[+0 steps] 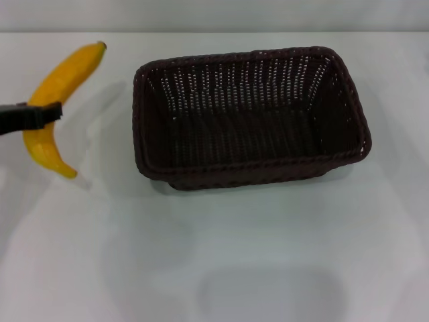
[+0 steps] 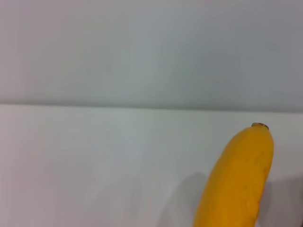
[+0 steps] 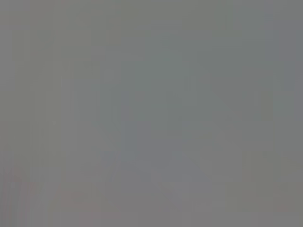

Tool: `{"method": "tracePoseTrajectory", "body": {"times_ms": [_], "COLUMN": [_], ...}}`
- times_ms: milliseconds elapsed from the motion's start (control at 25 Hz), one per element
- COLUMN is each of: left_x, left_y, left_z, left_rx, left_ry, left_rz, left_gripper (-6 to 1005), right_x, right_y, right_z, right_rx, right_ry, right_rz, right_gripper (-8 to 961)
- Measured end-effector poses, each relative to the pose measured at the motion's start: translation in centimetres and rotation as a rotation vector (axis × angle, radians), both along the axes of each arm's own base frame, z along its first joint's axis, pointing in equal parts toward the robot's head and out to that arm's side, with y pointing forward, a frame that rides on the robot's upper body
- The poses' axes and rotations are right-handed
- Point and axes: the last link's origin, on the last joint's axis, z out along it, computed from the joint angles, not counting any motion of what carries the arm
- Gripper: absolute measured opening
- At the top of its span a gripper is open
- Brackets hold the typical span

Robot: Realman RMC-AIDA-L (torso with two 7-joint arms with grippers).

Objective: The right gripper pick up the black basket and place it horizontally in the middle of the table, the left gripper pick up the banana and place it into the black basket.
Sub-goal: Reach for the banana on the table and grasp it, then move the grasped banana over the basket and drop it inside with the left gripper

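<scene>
The black basket (image 1: 249,117) stands upright and empty in the middle of the white table (image 1: 268,255), its long side running left to right. The banana (image 1: 67,72) is at the far left of the head view, left of the basket and apart from it. My left gripper (image 1: 45,115) reaches in from the left edge and is shut across the banana's middle; a faint shadow beside the banana suggests it is held above the table. The left wrist view shows the banana's tip (image 2: 239,179) over the table. My right gripper is out of view.
The table's far edge meets a pale wall behind the basket. Bare white tabletop lies in front of the basket and to its right. The right wrist view shows only a plain grey field.
</scene>
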Motion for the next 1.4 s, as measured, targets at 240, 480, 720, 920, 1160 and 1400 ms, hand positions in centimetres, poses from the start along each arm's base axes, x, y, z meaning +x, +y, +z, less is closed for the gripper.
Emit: {"method": "tracePoseTrajectory", "body": {"times_ms": [240,480,720,920,1160,1400], "left_x": [1.2,2.3,3.4,4.6,6.1,7.5], "left_y": [0.6,1.7,2.7,3.5,4.4,5.0], "left_z": [1.2,1.7,1.9,1.4,0.2,-1.0], "left_rx": [0.054,0.082,0.112,0.134,0.100,0.053], "left_ry": [0.020,0.059,0.120,0.169,0.142,0.124], "left_rz": [-0.047,-0.111,-0.201,-0.292,-0.394,-0.482], "left_gripper": [533,534,534,533,534,533], "right_x": [0.4,0.5,0.5,0.6,0.8,0.9], "right_y": [-0.3,-0.5,-0.7,-0.9,-1.0,-1.1], "right_z": [0.0,0.0,-0.3,-0.5,-0.7,-0.7], "right_rx": [0.001,0.001,-0.009,-0.017,-0.022,-0.022], "right_ry": [0.000,0.003,0.003,0.013,0.016,0.015], "right_rz": [-0.008,-0.005,0.002,0.005,0.002,0.004], "right_gripper": [648,648,647,647,647,647]}}
